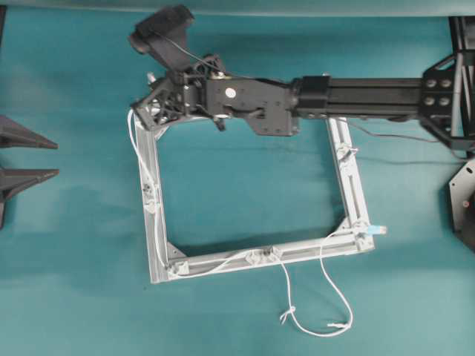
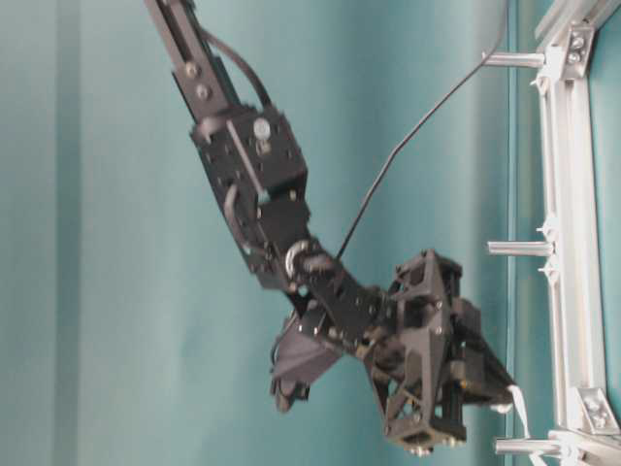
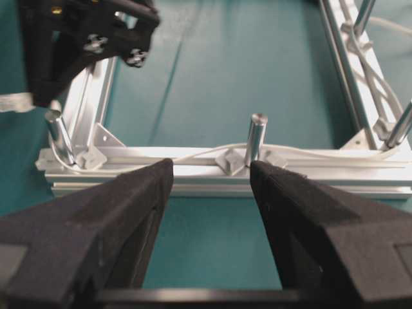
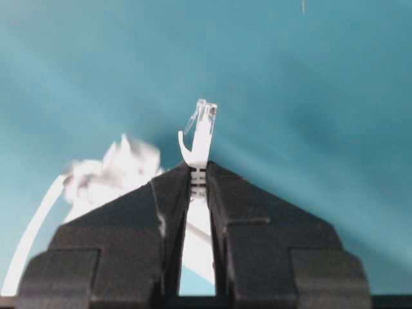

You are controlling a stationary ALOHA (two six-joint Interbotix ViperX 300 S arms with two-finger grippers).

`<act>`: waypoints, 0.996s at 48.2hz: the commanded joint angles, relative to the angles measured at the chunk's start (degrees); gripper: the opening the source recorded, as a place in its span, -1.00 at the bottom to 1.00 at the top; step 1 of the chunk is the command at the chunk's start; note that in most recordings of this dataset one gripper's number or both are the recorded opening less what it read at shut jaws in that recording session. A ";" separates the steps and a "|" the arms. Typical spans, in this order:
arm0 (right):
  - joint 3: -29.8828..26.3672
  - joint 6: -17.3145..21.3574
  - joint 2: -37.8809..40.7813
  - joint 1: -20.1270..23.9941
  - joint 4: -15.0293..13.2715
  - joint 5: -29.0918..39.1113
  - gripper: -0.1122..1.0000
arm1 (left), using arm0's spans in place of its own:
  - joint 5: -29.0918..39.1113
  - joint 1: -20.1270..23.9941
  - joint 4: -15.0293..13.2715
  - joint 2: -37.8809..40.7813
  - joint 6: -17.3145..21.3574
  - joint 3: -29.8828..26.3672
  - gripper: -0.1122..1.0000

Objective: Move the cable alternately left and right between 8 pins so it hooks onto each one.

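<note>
The white cable runs from the frame's far left corner down the left bar and along the near bar. It then loops loose on the mat, with a knot. A pale blue tip lies by the near right corner. My right gripper reaches across to the far left corner and is shut on the cable's plug end. The left gripper stands open to the left of the frame, with nothing between its fingers. In the left wrist view it faces a pin with cable lying beside it.
The square aluminium frame lies on the teal mat. More pins stick out from its bars. The right arm lies across the frame's far bar. A black stand sits at the right edge.
</note>
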 commanded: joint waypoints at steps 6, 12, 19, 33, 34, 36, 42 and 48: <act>4.48 1.05 -6.06 1.23 -0.79 -2.11 -0.62 | 0.53 -0.09 0.18 -3.16 0.18 -0.18 0.35; 6.33 1.23 -7.03 2.90 -0.79 -2.20 -0.62 | 1.23 -0.09 0.18 -5.19 0.18 -0.09 0.35; 7.65 1.23 -7.56 5.27 -0.79 -2.72 -0.62 | 1.41 -0.09 0.18 -5.45 0.18 -0.09 0.35; 8.44 0.88 -8.70 8.70 -0.79 -3.16 -0.62 | 1.41 -0.09 0.18 -5.45 0.18 -0.09 0.35; 8.61 0.88 -8.79 8.79 -0.79 -3.25 -0.62 | 1.41 -0.09 0.18 -5.45 0.18 -0.09 0.35; 9.23 0.88 -9.05 8.96 -0.79 -3.69 -0.62 | 1.41 -0.09 0.18 -5.54 0.18 -0.18 0.35; 10.72 1.14 -9.67 9.32 -0.79 -4.66 -0.62 | 1.41 -0.09 0.18 -5.45 0.18 -0.09 0.35; 12.74 1.32 -10.63 9.49 -0.79 -4.83 -0.62 | 1.49 -0.09 0.18 -5.45 0.18 -0.09 0.35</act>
